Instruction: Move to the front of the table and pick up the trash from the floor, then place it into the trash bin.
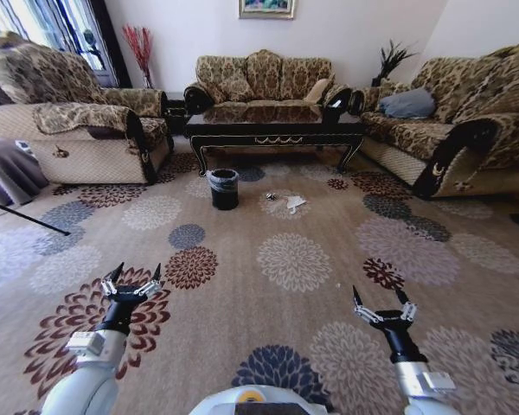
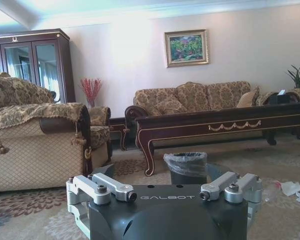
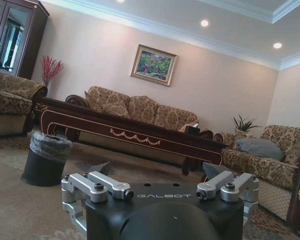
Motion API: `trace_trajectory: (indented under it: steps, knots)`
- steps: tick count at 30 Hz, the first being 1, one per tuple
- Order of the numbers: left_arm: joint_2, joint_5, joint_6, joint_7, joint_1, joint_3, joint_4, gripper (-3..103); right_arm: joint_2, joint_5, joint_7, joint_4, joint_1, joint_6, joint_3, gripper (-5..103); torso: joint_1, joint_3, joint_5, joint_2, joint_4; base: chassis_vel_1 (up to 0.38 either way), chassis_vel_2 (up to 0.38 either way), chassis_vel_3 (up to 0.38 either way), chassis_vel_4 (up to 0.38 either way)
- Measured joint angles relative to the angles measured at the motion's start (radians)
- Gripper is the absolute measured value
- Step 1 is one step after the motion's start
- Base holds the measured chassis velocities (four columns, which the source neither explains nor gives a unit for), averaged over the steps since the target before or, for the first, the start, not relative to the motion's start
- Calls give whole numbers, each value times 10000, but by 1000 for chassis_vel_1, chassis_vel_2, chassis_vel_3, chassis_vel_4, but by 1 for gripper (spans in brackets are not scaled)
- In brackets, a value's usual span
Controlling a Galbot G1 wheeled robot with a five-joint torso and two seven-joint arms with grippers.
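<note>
Room: a patterned carpet (image 1: 294, 259) spreads between three sofas, the robot standing well back from the furniture.
Worktop: the long dark worktop (image 1: 272, 121) with gold trim sits before the far sofa (image 1: 264, 78), a small black tissue box (image 1: 337, 98) at its right end.
Trash bin: the black trash bin (image 1: 223, 188) with a clear liner stands on the carpet just in front of the worktop, toward its left leg.
Trash: a white paper scrap (image 1: 295, 204) and smaller bits lie on the carpet near the bin, to its right.
Left end effector (image 1: 133, 275): raised low over the carpet, fingers spread wide, holding nothing.
Right end effector (image 1: 381, 299): likewise wide apart, carrying nothing.
</note>
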Motion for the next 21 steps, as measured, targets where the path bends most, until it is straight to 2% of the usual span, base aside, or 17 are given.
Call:
trace_trajectory:
  steps: [21]
  knots:
    - [-83,-21,-203,-4,58,-88,192,100,19,-100,112,10,11,0,-48,100,3,52,0,-1,1,-175,191,173,-183]
